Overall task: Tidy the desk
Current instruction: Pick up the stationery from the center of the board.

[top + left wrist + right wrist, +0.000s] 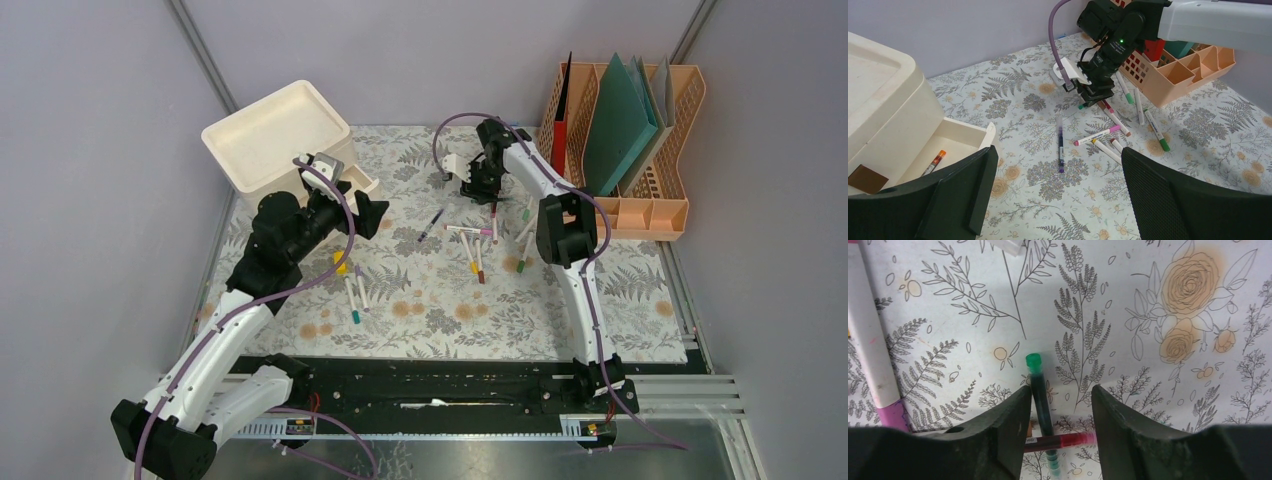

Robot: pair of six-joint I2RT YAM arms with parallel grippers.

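Observation:
The desk (440, 310) is covered by a pale fern-and-flower cloth with pens and markers strewn over it. My right gripper (481, 188) is down at the cloth at the back middle. In its wrist view, the right gripper (1060, 392) stands open astride a green pen (1040, 390) that lies under a red pen (1068, 441). The green pen lies against the left finger. My left gripper (372, 212) hangs wide open and empty next to a white drawer unit (275, 130). A purple pen (1060, 145) lies on the cloth ahead of the left gripper (1058, 152).
The open drawer (955, 142) holds an orange-capped pen (936, 161). A peach file organizer (640, 215) with folders stands at the back right. Several markers (470, 245) lie mid-desk, and others (355, 295) near the left arm. A pink-capped marker (870, 340) lies nearer me than the right gripper.

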